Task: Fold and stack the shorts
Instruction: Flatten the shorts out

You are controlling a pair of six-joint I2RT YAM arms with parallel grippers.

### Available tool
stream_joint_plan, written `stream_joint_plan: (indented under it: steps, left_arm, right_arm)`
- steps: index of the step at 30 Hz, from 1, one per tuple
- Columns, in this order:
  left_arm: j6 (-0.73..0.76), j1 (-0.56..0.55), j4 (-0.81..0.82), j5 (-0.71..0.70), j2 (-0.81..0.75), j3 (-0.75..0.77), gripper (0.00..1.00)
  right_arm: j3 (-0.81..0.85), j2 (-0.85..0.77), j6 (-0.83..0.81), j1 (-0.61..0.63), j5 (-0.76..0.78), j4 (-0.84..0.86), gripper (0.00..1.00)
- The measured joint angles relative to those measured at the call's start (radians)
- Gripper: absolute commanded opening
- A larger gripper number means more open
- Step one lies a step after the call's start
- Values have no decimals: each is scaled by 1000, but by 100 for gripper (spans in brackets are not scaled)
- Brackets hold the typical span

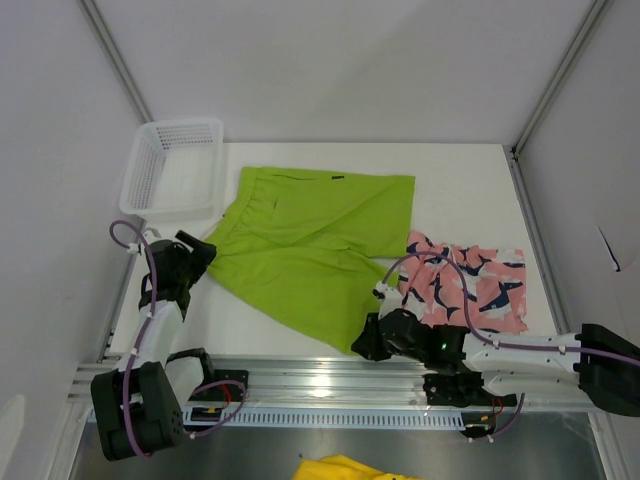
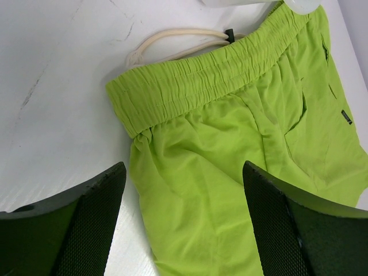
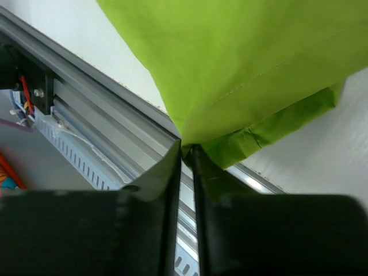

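Top external view: the lime green shorts lie spread flat across the middle of the white surface, waistband toward the left, one leg reaching the near edge. The pink shorts with the navy-and-white print lie just beside them on the right, loosely laid and apparently unfolded, though the right arm crosses their near edge and the lie is hard to confirm. A white mesh basket stands at the far left corner, apart from the work. Neither garment is folded or stacked, so the task is judged to be at its first fold. The right claw sits low at the near edge above the metal rail, fingers pressed almost together, pinching the corner of the green leg hem; that placement suits lifting the leg up and over the body of the garment. The left claw hangs over the waistband end, fingers spread wide with green fabric beneath the gap and nothing gripped. Left wrist view places the gathered waistband and its pale drawstring just ahead of the fingers, a position judged ready to take the matching corner.
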Motion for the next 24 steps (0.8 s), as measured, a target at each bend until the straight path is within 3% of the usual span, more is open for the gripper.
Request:
stream_joint_plan:
  steps: [2,9,12,18,24]
  left_arm:
    - [0,0,0,0,0,0,84]
    - [0,0,-19,0,-5,0,84]
    - [0,0,-23,-1,-13,0,84]
    - [1,0,-24,-1,-15,0,84]
    - [1,0,-25,-1,-12,0,84]
  right_arm:
    - [0,-6,14,0,-11,14,0]
    - [21,-194,68,-6,-54,-68,0]
    - [104,-222,48,-87,-84,-181,0]
    - [168,-104,-29,-426,-221,-202,4]
    - [135,55,-82,-473,-296,-179,10]
